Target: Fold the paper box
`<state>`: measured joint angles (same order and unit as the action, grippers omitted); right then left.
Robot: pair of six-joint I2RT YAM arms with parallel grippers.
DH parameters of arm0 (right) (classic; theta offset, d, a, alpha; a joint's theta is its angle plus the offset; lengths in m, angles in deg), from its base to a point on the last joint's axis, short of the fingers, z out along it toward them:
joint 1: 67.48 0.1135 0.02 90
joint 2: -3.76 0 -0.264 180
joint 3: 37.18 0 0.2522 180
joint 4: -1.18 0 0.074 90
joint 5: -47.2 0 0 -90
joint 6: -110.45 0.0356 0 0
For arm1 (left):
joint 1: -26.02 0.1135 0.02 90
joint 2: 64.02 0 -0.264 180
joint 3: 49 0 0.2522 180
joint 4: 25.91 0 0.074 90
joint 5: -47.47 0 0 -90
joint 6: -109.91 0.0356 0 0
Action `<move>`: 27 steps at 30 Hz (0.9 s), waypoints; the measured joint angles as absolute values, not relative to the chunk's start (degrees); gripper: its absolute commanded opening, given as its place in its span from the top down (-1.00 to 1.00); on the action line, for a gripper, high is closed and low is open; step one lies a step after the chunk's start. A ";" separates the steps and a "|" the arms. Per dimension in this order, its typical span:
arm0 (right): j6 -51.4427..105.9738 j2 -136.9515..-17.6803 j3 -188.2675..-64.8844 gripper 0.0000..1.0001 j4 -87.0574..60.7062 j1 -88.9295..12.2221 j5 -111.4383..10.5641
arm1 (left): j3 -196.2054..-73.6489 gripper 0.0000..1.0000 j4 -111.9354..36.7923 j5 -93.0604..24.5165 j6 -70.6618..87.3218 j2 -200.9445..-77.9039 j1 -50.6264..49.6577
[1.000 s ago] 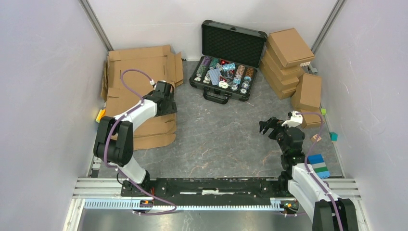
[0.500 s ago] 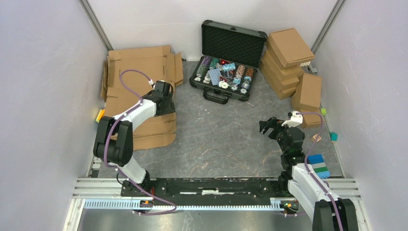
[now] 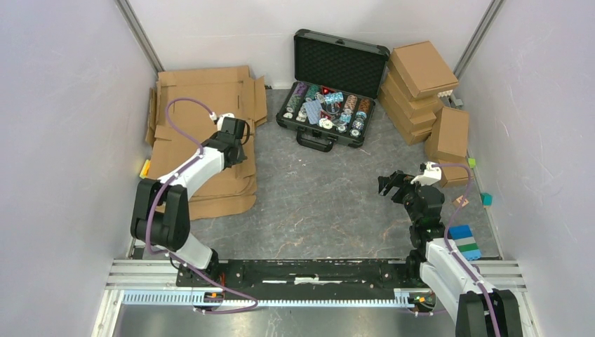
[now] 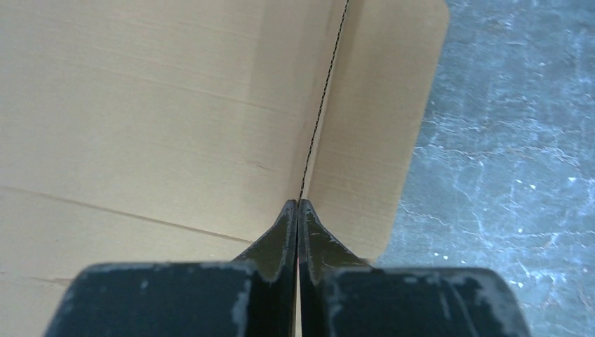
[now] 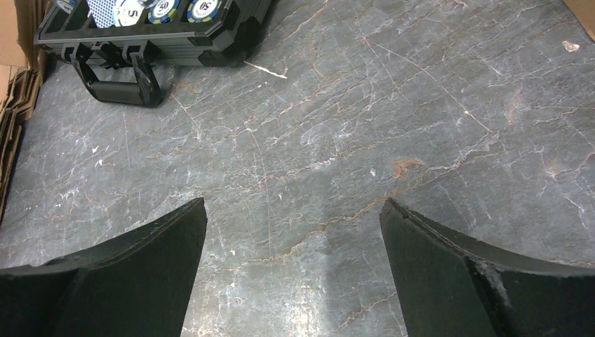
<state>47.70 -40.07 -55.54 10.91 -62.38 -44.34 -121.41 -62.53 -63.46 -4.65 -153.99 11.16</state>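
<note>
Several flat sheets of brown cardboard lie stacked in the upper left of the top view. The paper box (image 3: pixel 200 91) is there, unfolded, close against the left wall. The left gripper (image 4: pixel 298 214) is down on it with its jaws pressed together. In its wrist view the tips meet at the foot of a dark slit between a broad panel and a round-cornered flap. Whether a thin edge is pinched there cannot be made out.

At upper centre a black case (image 3: pixel 330 84) stands open with coloured chips inside. Finished brown boxes (image 3: pixel 421 70) are piled in the upper right corner. Coloured blocks (image 3: pixel 464 242) sit at the lower right edge, just beside the right arm.

From above, the left wrist hides its own fingers and the cardboard under them. The sheets overlap, so one piece cannot be told from the next. The right wrist view cuts the case off at the top, showing only its handle (image 5: pixel 123 84), front edge and a few of the chips.

The right gripper (image 5: pixel 293 205) hangs spread wide over the bare grey table (image 3: pixel 316 203), grasping nothing. Open table runs between the cardboard's right edge and that arm, below the case.
</note>
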 measured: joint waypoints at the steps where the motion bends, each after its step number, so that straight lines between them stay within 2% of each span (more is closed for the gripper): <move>1: 47.70 -40.07 -55.54 -0.96 10.91 -62.38 -44.34 | -121.35 0.96 -62.72 -64.71 -4.65 -153.80 11.16; 3: 47.70 -40.07 -55.54 -0.96 10.91 -62.38 -44.36 | -121.15 0.94 -62.81 -66.15 -4.65 -153.47 11.16; 8: 47.70 -40.18 -55.54 -0.96 10.93 -62.38 -44.56 | -121.06 0.58 -63.27 -67.24 -4.62 -153.31 11.16; 13: 47.70 -40.20 -55.54 -0.96 10.95 -62.38 -44.97 | -121.08 0.33 -63.71 -67.50 -4.56 -153.80 11.16; 16: 47.70 -40.20 -55.54 -0.96 10.95 -62.38 -45.26 | -121.30 0.29 -64.03 -67.50 -4.58 -154.98 11.16; 18: 47.70 -40.20 -55.54 -0.96 10.95 -62.38 -45.34 | -121.30 0.32 -64.12 -67.50 -4.56 -155.85 11.16; 19: 47.70 -40.20 -55.54 -0.96 10.95 -62.38 -45.36 | -121.30 0.39 -64.21 -67.50 -4.58 -156.11 11.16; 21: 47.70 -40.20 -55.54 -0.96 10.97 -62.38 -45.36 | -121.50 0.74 -64.80 -67.50 -4.56 -156.68 11.16; 23: 47.70 -40.20 -55.54 -0.96 10.97 -62.38 -45.39 | -121.76 0.95 -65.04 -67.46 -4.56 -156.96 11.16; 27: 47.72 -40.22 -55.54 -0.96 11.06 -62.38 -45.43 | -122.07 0.96 -65.19 -66.39 -4.54 -156.88 10.97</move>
<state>47.72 -40.22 -55.54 11.06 -62.38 -45.43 -122.07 -65.19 -66.39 -4.54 -156.88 10.97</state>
